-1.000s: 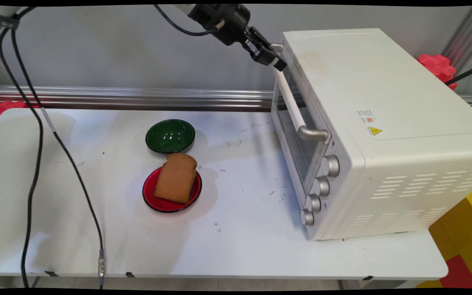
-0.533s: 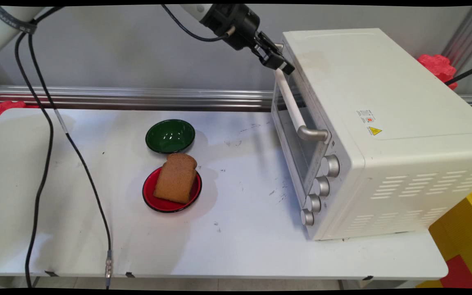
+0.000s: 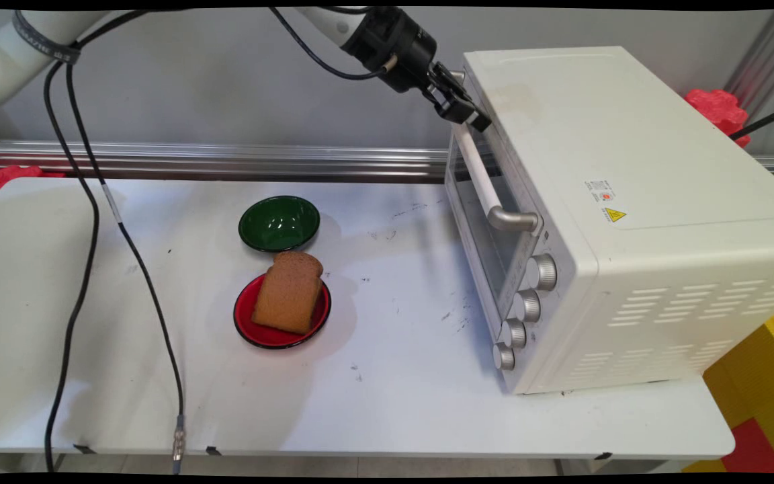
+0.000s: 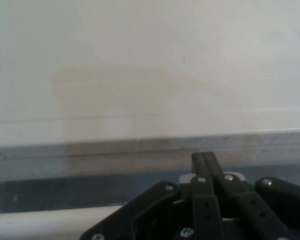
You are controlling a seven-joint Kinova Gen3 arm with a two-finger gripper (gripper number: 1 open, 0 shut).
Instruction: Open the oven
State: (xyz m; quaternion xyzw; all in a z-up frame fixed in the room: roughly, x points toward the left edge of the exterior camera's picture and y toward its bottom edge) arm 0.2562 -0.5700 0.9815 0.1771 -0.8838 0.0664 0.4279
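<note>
— Where's the pincer now?

— Up at the far top corner of the toaster oven point(image 3: 629, 202); the gripper point(image 3: 473, 118) sits right against the upper end of the white door handle point(image 3: 478, 171), where the door meets the oven's top. From the hand camera its fingers point(image 4: 204, 159) look drawn together with nothing between them, the handle point(image 4: 40, 220) running past just below; I can't tell whether they touch it.

— How would that handle take a grip?

— Stiff and smooth, I'd guess; a rigid bar on metal posts, with a gap behind it. The middle of the bar looks the soundest hold. The glass door point(image 3: 488, 228) is the fragile part, and the oven looks heavy enough not to slide.

— Room to move?

— The table point(image 3: 394, 390) lies bare in front of the door. The red plate point(image 3: 246, 323) with its slice of bread point(image 3: 288, 292) and the green bowl point(image 3: 279, 223) sit well apart to the left; the knobs point(image 3: 528, 302) are near the handle's lower end; black cables point(image 3: 145, 296) hang over the left side; the oven's right end reaches the table's edge.
</note>
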